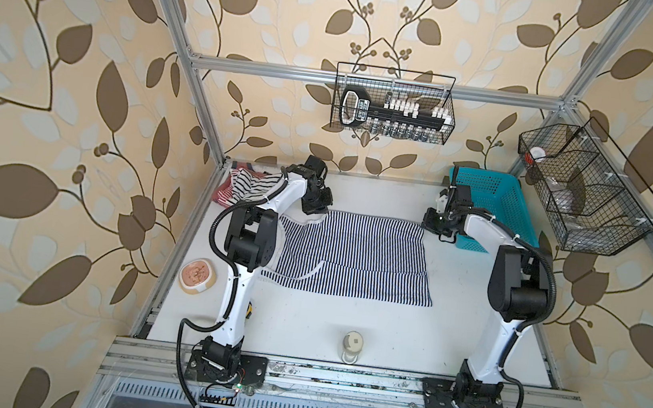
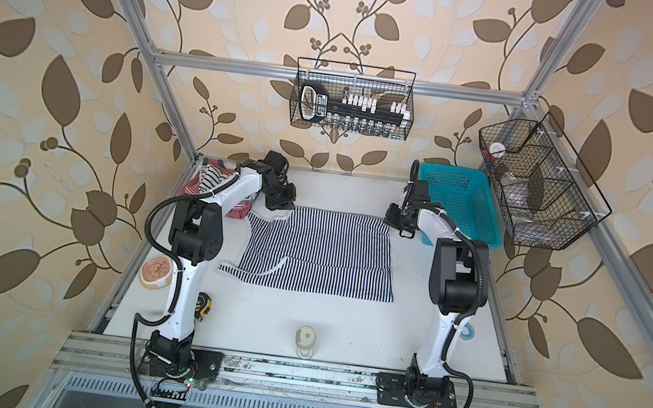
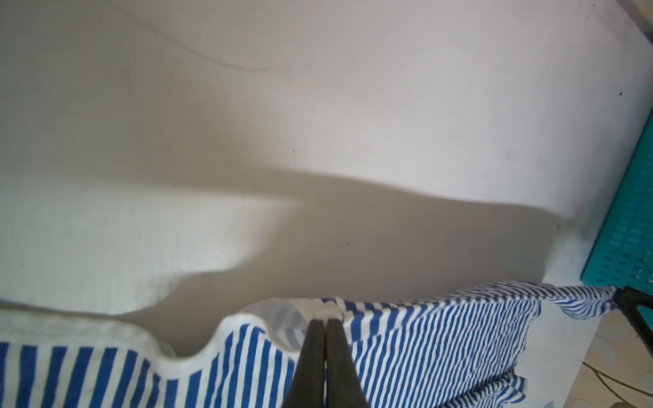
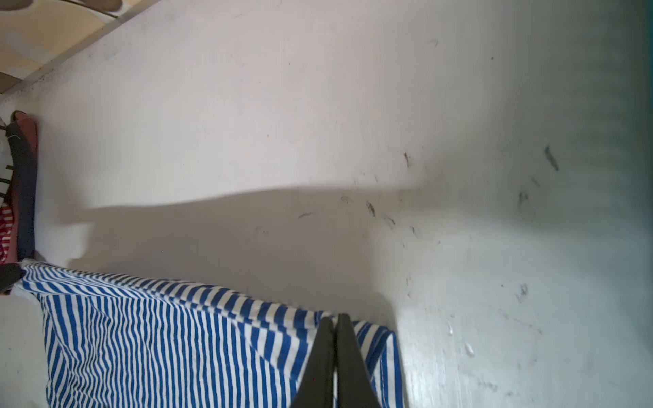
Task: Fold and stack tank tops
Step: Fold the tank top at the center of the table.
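The fine navy-and-white striped tank top (image 1: 352, 254) (image 2: 319, 250) lies spread across the middle of the white table. Its far edge is stretched between my two grippers and casts a shadow on the table. My left gripper (image 1: 318, 208) (image 2: 281, 204) (image 3: 325, 319) is shut on the white-trimmed far left corner. My right gripper (image 1: 429, 223) (image 2: 392, 219) (image 4: 335, 316) is shut on the far right corner. The black-and-white striped tank top (image 1: 249, 186) (image 2: 210, 179) and the red-and-white one (image 1: 223, 197) (image 2: 238, 211) are heaped at the far left corner, partly behind my left arm.
A blue perforated basket (image 1: 496, 203) (image 2: 463, 199) stands at the far right, close behind my right gripper. A tan bowl (image 1: 196, 276) sits by the left edge, a small jar (image 1: 352, 346) at the front, a tape measure (image 2: 204, 306) beside my left arm.
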Controlling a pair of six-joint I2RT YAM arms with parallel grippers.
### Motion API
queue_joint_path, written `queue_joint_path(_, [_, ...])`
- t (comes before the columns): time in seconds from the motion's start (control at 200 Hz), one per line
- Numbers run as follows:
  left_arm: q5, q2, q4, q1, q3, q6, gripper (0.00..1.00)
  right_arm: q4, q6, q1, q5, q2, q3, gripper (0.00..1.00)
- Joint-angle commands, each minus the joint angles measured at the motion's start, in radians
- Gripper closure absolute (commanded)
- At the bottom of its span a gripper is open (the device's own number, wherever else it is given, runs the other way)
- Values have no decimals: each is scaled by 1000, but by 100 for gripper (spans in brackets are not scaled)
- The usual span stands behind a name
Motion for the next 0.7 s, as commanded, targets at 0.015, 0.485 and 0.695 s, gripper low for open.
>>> queue_joint_path(0.015, [2,-112,-3,-9,-68,22,100,2,-28,-4,1,-65,-56,100])
queue_joint_path(0.485, [13,-258,25,-48,-299,14,100,2,-37,-5,26,-184,-224,100])
queue_joint_path(0.695, [-2,-281,23,-69,-361,2,100,0,-42,-5,34,-222,-287,100])
